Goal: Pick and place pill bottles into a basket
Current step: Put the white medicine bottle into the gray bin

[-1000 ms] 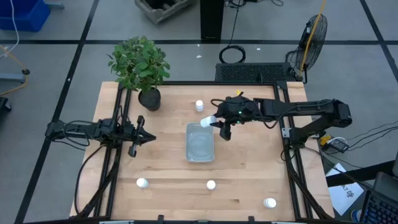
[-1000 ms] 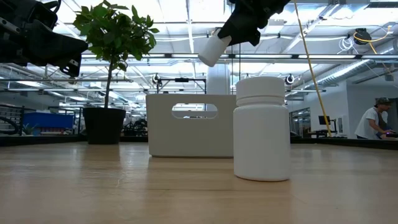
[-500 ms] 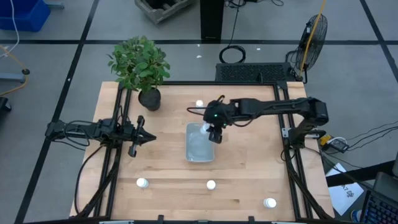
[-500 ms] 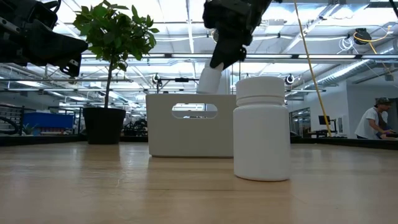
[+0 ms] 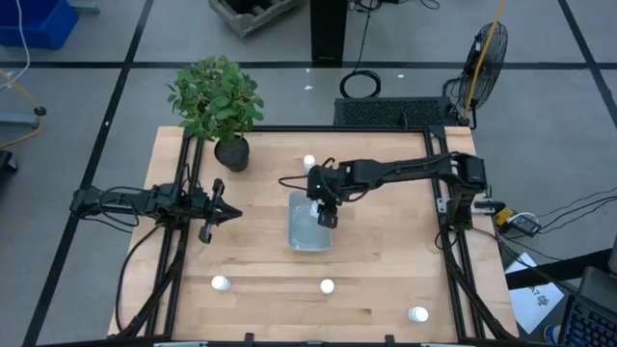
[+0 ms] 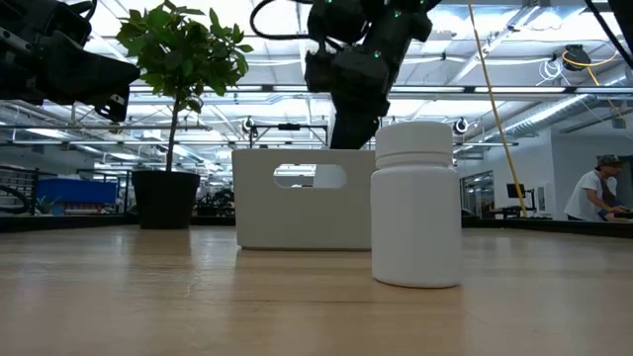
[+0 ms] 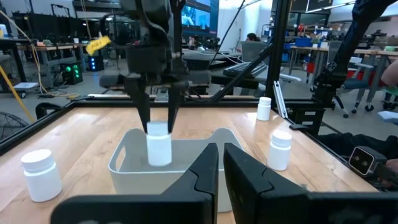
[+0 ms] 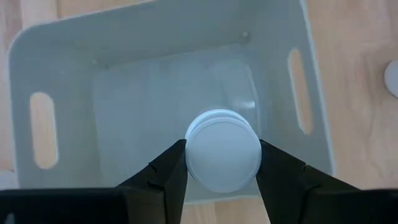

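The pale basket [image 5: 303, 237] sits at the table's middle. My right gripper [image 5: 325, 213] points down over it, shut on a small white pill bottle [image 8: 222, 158]. The left wrist view shows that bottle [image 7: 158, 144] upright inside the basket [image 7: 124, 155]. My left gripper [image 5: 228, 214] waits shut and empty, left of the basket. Other bottles stand on their bases on the table: one beyond the basket [image 5: 309, 163] and three near the front edge [image 5: 221, 283] [image 5: 328, 286] [image 5: 417, 313]. My right gripper pinches the bottle by the two sides of its round cap [image 8: 198, 163] between its two fingers. The fingers [image 7: 143, 112] come from above, pointing down. The bottle hangs upright below them, inside the basket walls; whether its base touches the floor I cannot tell.
A potted plant in a black pot [image 5: 231, 152] stands at the far left of the table. One bottle [image 6: 416, 203] stands close before the low camera. The black frame rails [image 5: 449, 241] run along the table's left and right sides.
My right gripper has gone toward the table's left edge and down over the basket, carrying the bottle. The bottle, held tilted above the basket a second ago, now stands upright and has sunk between the basket walls.
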Robot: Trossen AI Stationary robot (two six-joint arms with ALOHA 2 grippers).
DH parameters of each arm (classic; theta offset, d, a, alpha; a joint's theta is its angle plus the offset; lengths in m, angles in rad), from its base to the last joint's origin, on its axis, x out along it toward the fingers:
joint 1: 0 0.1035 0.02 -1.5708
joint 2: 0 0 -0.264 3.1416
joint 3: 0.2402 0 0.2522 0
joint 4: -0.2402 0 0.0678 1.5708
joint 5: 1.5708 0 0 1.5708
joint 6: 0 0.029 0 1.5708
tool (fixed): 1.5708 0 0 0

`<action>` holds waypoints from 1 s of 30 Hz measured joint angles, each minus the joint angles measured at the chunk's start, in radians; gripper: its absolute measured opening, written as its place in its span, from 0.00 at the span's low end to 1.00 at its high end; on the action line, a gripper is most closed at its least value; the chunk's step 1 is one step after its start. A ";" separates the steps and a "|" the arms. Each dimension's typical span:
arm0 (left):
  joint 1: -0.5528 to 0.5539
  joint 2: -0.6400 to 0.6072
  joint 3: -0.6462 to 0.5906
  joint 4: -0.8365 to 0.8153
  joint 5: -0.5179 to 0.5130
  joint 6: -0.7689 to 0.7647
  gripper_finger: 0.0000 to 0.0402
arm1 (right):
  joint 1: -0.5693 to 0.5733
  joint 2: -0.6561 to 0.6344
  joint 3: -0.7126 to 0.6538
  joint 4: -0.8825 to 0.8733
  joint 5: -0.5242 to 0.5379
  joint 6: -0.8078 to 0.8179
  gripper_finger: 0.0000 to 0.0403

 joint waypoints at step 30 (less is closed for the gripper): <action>0.000 0.000 0.000 0.000 0.000 0.000 0.08 | 0.002 0.060 -0.002 -0.015 0.002 -0.080 0.43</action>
